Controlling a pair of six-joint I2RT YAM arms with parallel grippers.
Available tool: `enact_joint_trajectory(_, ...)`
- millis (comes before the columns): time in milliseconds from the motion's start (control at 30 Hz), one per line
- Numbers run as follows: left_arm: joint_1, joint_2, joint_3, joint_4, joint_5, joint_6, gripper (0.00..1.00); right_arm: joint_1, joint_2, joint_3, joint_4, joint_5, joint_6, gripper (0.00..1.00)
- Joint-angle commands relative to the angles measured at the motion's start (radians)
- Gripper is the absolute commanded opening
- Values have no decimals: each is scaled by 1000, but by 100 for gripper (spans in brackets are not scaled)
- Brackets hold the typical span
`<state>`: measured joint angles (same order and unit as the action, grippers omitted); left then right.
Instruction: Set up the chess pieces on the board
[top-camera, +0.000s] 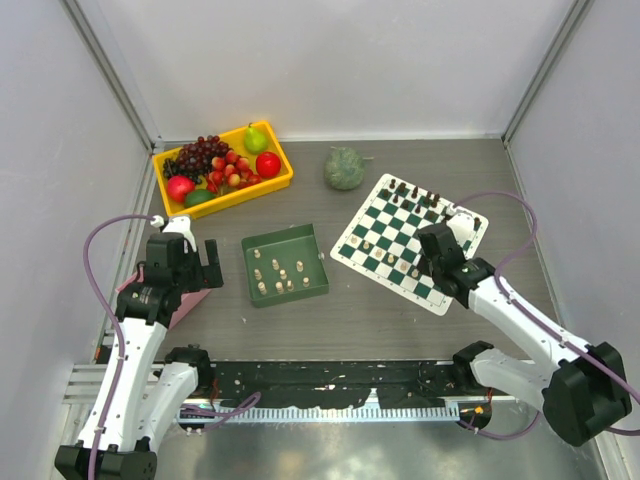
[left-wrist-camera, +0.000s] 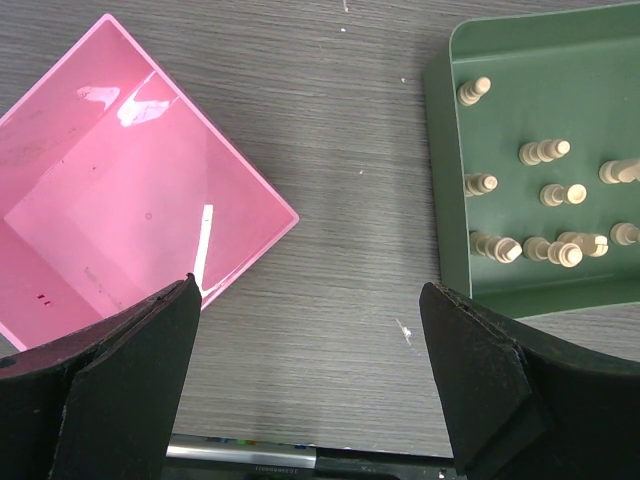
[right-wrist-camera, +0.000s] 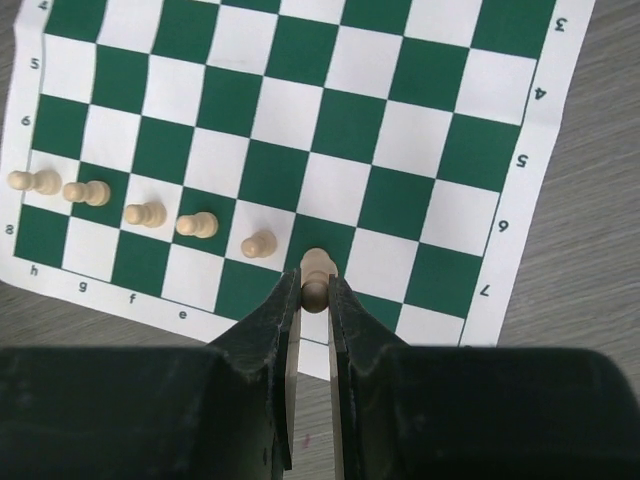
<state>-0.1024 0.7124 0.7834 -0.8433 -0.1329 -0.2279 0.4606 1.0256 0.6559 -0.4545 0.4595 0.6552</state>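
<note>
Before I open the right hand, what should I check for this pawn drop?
1. Right hand shut on the small cream wooden pawn: ok.
2. Pawn over the green square next to the row of five cream pawns on the green-and-white checkered board: ok.
3. Pawn base resting on the board: cannot tell.
4. Gap between the pawn and its nearest neighbour: ok.
5. Left hand open, empty, beside the dark green plastic tray: ok.
</note>
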Motion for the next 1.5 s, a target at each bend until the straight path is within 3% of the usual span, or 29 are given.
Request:
enact_joint_trajectory(0,4,-2,28,13,15,4,99,-17,7,-36,-1,53,70,5)
enact_joint_trajectory(400,6,1,30,15,12,4,99,-28,159,-81,65,65,104,5)
enact_joint_trajectory(900,4,4,31,15,12,4,99,-45,200,-81,91,65,86,7)
enact_joint_trajectory(1300,6,4,31,13,13,4,99,-51,202,-64,76,50,72,22)
enact_joint_trajectory(1400,4,1,33,16,15,4,99,-51,191,-46,54,62,67,35)
enact_joint_trajectory(1467,6,1,30,13,15,4,99,-51,182,-30,42,71,57,37)
